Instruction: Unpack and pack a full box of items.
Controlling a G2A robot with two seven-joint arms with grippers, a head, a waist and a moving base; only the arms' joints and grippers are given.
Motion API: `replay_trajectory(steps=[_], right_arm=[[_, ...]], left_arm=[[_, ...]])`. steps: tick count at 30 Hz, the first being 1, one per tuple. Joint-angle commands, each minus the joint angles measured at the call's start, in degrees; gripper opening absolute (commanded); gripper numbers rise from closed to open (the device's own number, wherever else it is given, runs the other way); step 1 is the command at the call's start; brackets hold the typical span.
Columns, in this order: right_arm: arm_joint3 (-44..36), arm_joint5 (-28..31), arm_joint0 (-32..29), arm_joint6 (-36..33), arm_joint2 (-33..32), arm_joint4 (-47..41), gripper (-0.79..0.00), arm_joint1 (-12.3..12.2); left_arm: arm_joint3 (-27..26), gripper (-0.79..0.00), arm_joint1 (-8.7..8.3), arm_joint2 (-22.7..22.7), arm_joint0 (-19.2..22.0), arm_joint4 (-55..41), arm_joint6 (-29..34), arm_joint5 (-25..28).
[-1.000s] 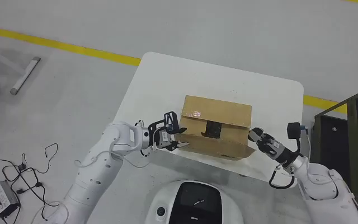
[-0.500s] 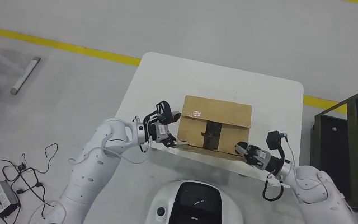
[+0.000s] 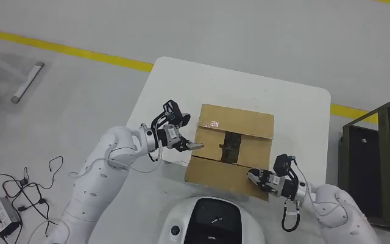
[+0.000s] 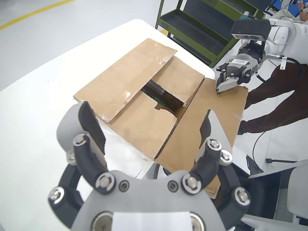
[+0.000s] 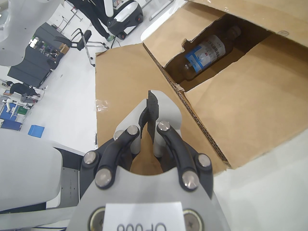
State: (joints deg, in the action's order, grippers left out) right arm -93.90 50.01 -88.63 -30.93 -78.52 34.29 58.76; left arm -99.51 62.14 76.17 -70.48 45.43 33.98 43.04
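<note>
Right gripper (image 3: 252, 177) pinches shut on the folded-out front flap (image 3: 219, 172) of the cardboard box (image 3: 237, 125). Left gripper (image 3: 196, 146) hangs open just beside it. A labelled bottle (image 5: 207, 53) lies inside.

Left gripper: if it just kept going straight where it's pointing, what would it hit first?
Most likely the cardboard box. The open left gripper points at its near side, with only bare table between them. Exact depth is hard to judge.
</note>
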Motion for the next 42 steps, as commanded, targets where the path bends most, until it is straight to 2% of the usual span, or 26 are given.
replay_trajectory(steps=[1, 12, 28, 34, 42], right_arm=[[0.4, 0.0, 0.1, 0.1, 0.4, 0.5, -0.785, 0.0], [3.1, 2.1, 1.7, 1.6, 3.6, 3.8, -0.785, -0.1], [5.4, -0.5, 3.8, 4.9, 6.5, 7.9, -0.785, 0.0], [2.6, 1.7, 2.0, 8.3, 3.6, 7.1, -0.785, -0.6], [-4.1, 1.8, -6.8, 18.7, -9.0, 12.6, -0.785, -2.1]], left_arm=[[0.0, 0.000, 0.00, -0.3, 0.1, -0.1, -0.1, -0.3], [0.0, 0.000, 0.00, -0.3, 0.1, -0.1, -0.1, -0.3], [0.0, 0.000, 0.00, -0.3, 0.1, -0.1, -0.1, -0.3], [-0.6, 0.000, 0.03, -0.6, -0.2, 0.8, -0.7, -1.0], [-1.6, 0.000, 0.66, -5.8, 2.3, 8.2, -3.9, -4.4]])
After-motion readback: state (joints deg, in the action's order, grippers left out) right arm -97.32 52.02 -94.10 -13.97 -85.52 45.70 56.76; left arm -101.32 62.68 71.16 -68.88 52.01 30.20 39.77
